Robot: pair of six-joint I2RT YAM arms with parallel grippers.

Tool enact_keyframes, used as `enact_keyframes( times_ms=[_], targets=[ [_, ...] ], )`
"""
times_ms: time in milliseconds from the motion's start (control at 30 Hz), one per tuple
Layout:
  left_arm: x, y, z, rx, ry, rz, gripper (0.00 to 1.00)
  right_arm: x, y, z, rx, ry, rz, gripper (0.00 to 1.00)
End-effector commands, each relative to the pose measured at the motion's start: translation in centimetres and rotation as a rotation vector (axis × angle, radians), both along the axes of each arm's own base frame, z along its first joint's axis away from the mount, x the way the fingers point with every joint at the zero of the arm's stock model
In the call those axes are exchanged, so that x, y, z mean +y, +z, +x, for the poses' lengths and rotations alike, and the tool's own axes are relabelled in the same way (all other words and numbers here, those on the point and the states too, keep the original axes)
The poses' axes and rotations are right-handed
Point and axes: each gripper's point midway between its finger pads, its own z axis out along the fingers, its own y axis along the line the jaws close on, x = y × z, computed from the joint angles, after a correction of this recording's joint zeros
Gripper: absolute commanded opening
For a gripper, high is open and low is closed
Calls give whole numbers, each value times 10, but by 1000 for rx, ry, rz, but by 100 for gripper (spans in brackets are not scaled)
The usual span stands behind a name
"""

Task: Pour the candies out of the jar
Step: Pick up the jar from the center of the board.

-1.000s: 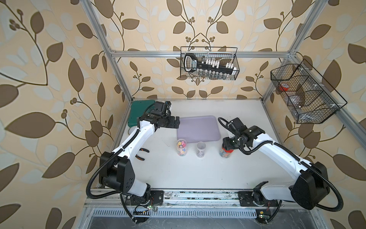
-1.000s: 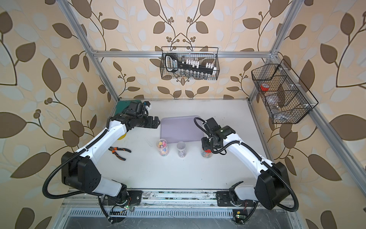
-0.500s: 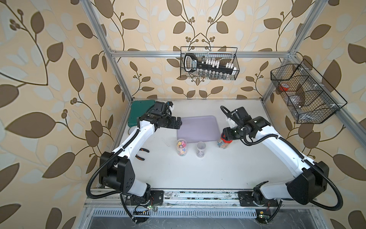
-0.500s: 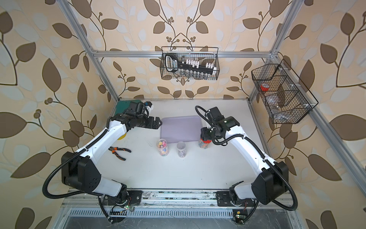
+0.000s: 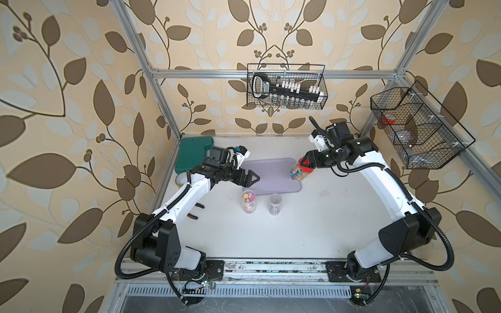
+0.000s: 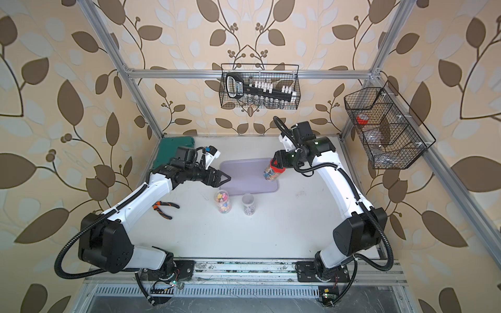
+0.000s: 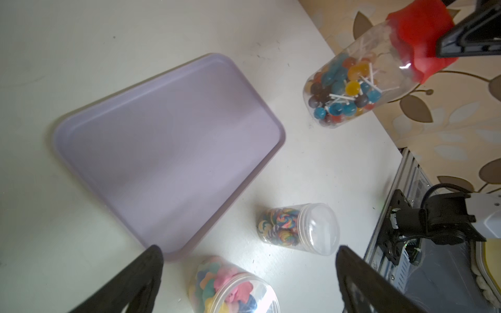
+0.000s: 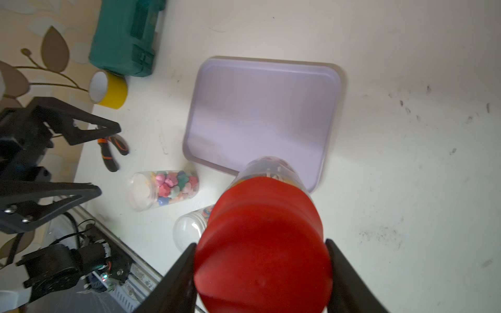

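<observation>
The jar [image 7: 349, 89] has risen off the surface [image 5: 311, 222] to above the tray's [image 5: 271, 176] edge, right pincer [image 5: 303, 164] clamped on its red lid [image 8: 263, 244]. The left pincer [image 5: 254, 178], wide apart, should grip the body squarely before unscrewing.

A clear red-capped jar [image 5: 300, 171], right of centre in both top views, hangs tilted in the right end effector [image 5: 305, 164]. Its cap end is high and its base low, above the right edge of the lilac tray [image 5: 268, 176]. Round lollipops [image 7: 341, 92] on white sticks are heaped at its base. Lower centre, a jar of pastel stars [image 5: 249, 202] and a jar of swirled sweets [image 5: 275, 207] stand upright on the counter [image 5: 325, 216], clear lids on.
</observation>
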Motion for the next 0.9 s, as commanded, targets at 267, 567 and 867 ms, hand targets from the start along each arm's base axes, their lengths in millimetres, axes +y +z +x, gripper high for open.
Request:
enact_keyframes(
  times_ms=[267, 567, 867],
  targets=[
    [-20, 55, -15, -285, -175, -112, 99, 56, 38, -2, -21, 215, 304, 35],
    [-29, 64, -18, -321, -277, -101, 99, 93, 51, -16, 8, 348, 447, 35],
    [-39, 73, -27, -308, -359, -170, 99, 133, 60, -28, 44, 469, 517, 36]
  ],
)
